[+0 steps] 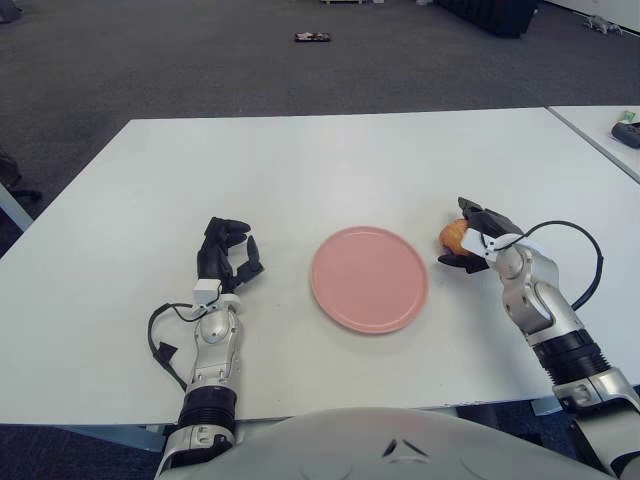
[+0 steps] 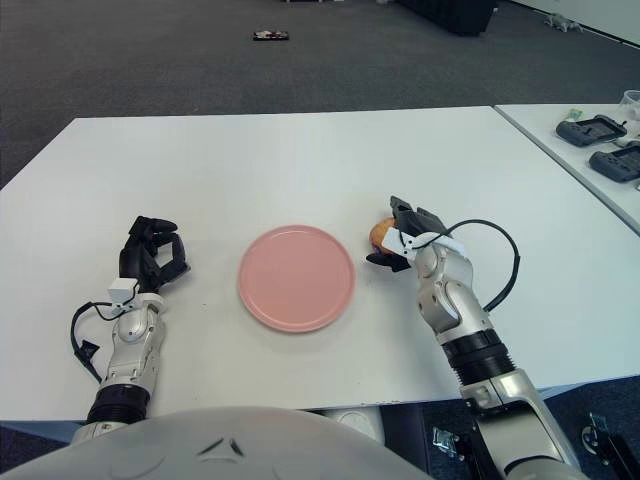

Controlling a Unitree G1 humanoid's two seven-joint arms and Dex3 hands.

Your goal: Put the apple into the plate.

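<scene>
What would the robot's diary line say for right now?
right hand: fingers around apple, right of plate | plate: pink, nothing on it | left hand: idle, left of plate | step: apple not yet in plate

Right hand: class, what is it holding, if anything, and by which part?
The right hand grips the apple around its right side, beside the pink plate.

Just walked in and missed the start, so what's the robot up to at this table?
The robot's right hand is wrapped around an apple on the white table, just right of a pink plate. The plate holds nothing yet, so the apple has not been put in. The left hand shows to the left of the plate, fingers curled and holding nothing.
</scene>
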